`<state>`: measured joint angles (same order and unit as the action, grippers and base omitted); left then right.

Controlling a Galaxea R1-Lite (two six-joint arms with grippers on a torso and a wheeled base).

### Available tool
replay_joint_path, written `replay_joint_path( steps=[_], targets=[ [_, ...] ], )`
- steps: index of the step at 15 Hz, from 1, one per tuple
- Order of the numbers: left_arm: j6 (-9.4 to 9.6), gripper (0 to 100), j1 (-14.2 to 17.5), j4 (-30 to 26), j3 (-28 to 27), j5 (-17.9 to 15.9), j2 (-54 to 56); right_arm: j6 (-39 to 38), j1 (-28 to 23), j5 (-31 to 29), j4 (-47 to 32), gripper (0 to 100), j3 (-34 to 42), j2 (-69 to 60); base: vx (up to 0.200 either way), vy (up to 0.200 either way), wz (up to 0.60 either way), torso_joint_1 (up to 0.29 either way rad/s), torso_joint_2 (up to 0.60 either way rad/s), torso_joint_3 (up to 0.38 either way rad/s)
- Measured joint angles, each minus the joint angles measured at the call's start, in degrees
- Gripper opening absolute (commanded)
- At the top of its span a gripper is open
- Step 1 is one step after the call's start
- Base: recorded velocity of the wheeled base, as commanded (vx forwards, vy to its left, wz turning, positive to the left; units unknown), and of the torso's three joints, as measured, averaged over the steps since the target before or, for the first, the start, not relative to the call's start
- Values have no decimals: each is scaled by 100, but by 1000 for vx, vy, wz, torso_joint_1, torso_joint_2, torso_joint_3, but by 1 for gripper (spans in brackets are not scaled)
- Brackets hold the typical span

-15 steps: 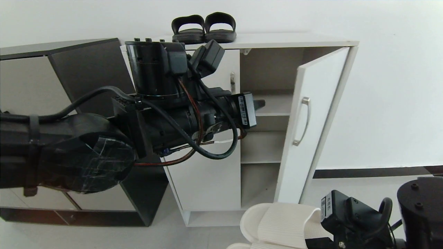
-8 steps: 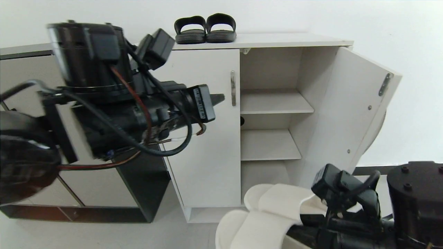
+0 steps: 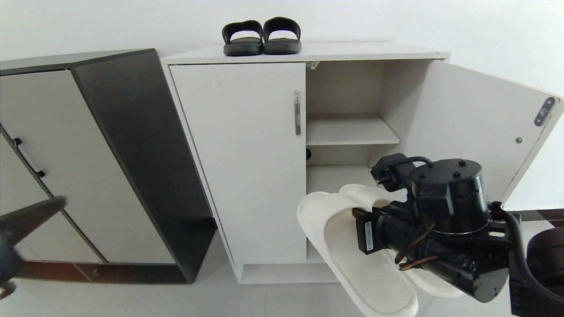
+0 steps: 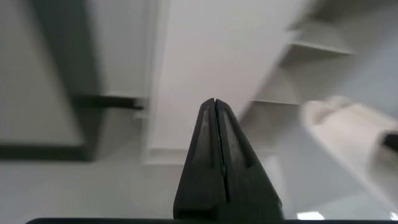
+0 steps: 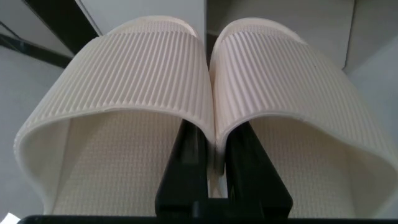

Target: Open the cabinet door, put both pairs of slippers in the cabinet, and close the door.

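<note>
Right gripper [image 3: 352, 211] clamping white slippers [image 3: 352, 246] before cabinet [image 3: 246, 167]

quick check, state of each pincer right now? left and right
Left pincer: shut, holding nothing.
Right pincer: shut on the white slippers, pinching the pair by their inner edges.

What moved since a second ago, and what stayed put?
The right door swung from half open to wide open. The left tool, shut, pulled back, down to the robot's left. The right tool, clamped on the white slippers, lifted them toward the shelves. The black slippers stayed on top, and the left door stayed shut.
</note>
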<state>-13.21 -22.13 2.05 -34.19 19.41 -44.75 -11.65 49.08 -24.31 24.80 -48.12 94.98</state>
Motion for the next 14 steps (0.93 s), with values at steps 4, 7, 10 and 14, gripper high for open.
replay_joint_path(
  steps=[4,7,10,14],
  targets=[
    [545,0,1207,-606,1976,640,1910,30,50,0,95,0,-12,133,0,0,0,0,0,0],
    [855,0,2455,-664,2781,577,2951,39,56,4,123,0,46,163,0,0,0,0,0,0],
    [1317,0,2888,-291,3152,-1360,3674,107,98,12,299,0,137,172,0,0,0,0,0,0],
    [1794,0,2427,-187,3384,-2493,3961,474,235,15,1068,0,444,183,0,0,0,0,0,0]
  ],
)
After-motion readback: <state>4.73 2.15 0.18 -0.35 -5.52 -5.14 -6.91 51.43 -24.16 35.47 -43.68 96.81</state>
